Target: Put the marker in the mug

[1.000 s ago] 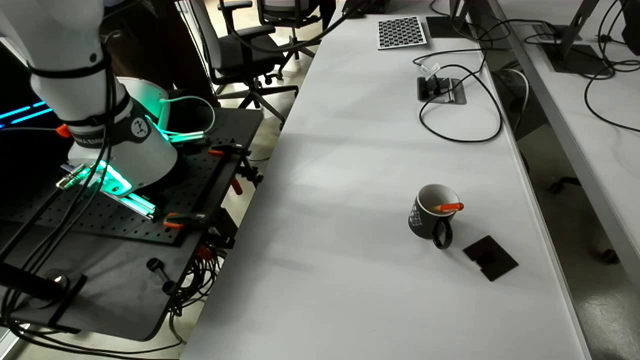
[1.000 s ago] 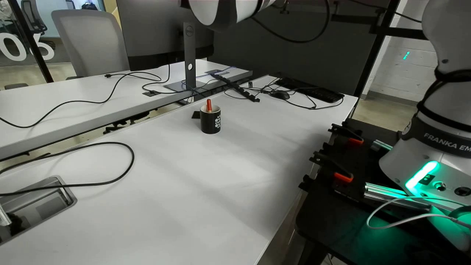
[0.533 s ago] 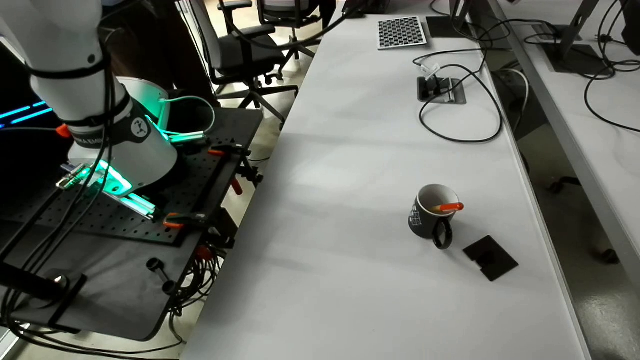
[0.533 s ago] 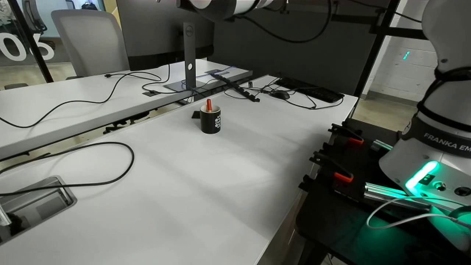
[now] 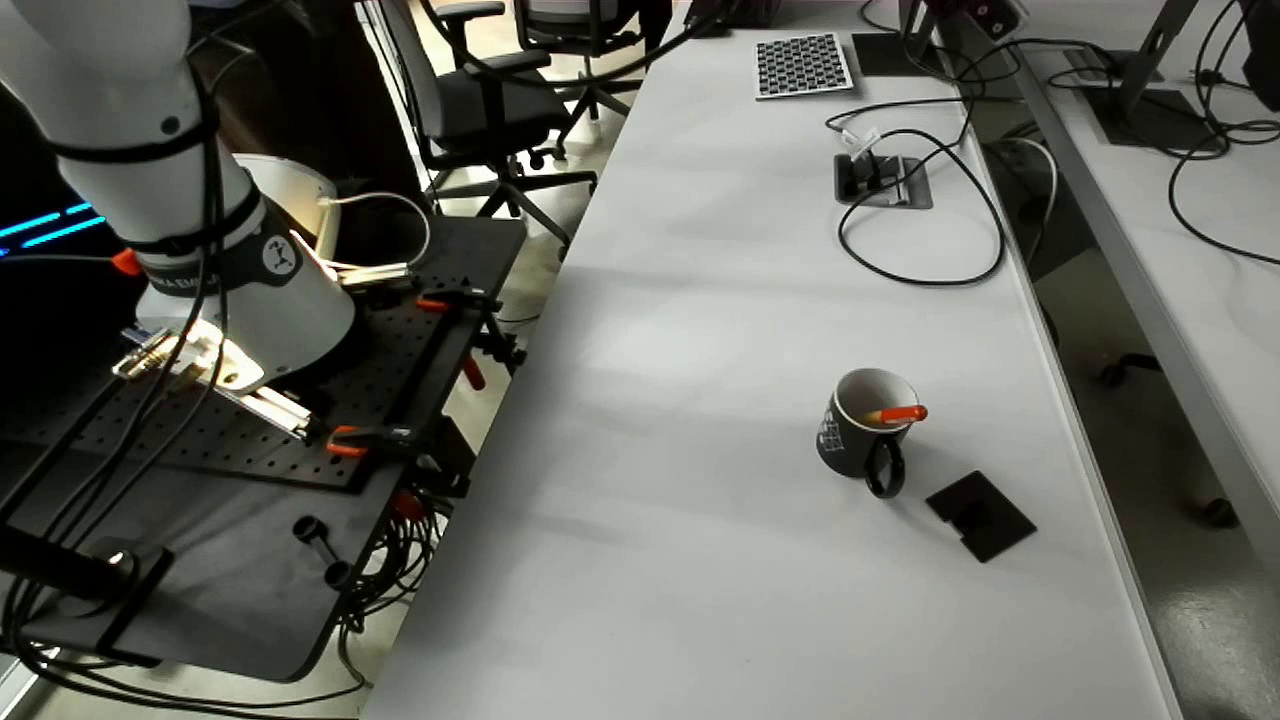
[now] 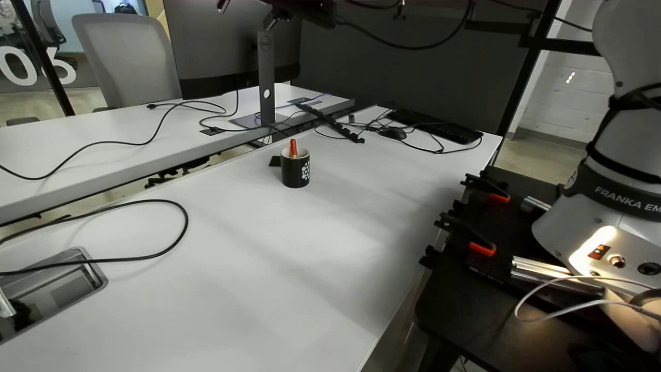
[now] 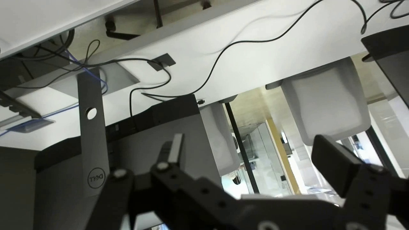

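The marker (image 5: 903,414) is seated in the mug (image 5: 846,447) on the table (image 5: 650,480), its orange-red end projecting above the rim; the task is judged complete; the hand (image 7: 254,156) is spread wide, with nothing gripped, and is positioned well apart from the mug; if it is lowered there, the projecting end could be snagged and the mug overturned; if it is advanced, the monitor (image 7: 140,140) could be struck, the gap being impossible to judge. The mug is dark, round-walled and loop-handled, with a pale interior and white print; ceramic is presumed; the marker is slender and rounded; the table is smooth, matte and pale.
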### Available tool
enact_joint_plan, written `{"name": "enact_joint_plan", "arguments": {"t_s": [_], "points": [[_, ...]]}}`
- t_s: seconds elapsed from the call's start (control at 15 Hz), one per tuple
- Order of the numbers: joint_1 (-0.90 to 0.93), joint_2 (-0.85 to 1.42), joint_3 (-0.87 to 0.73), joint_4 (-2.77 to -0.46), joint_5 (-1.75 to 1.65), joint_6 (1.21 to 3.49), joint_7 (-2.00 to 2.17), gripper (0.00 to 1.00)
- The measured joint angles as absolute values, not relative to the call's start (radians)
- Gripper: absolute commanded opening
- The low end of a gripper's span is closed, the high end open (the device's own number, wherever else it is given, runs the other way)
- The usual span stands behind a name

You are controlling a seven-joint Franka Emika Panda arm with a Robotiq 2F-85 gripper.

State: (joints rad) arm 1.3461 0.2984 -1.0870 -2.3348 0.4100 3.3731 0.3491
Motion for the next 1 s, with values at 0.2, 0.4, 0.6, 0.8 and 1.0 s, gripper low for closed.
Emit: {"name": "enact_joint_plan", "arguments": {"t_s": [0.2, 0.4, 0.6, 0.8, 1.0], "points": [[1.308, 0.253, -1.046, -2.355, 0.397, 3.363, 0.349, 1.00], [1.305, 0.243, -1.039, -2.358, 0.395, 3.362, 0.349, 1.00], [1.304, 0.243, -1.038, -2.358, 0.394, 3.362, 0.349, 1.00], [1.304, 0.243, -1.038, -2.358, 0.393, 3.362, 0.349, 1.00], [1.304, 0.243, -1.038, -2.358, 0.393, 3.362, 0.349, 1.00]]}}
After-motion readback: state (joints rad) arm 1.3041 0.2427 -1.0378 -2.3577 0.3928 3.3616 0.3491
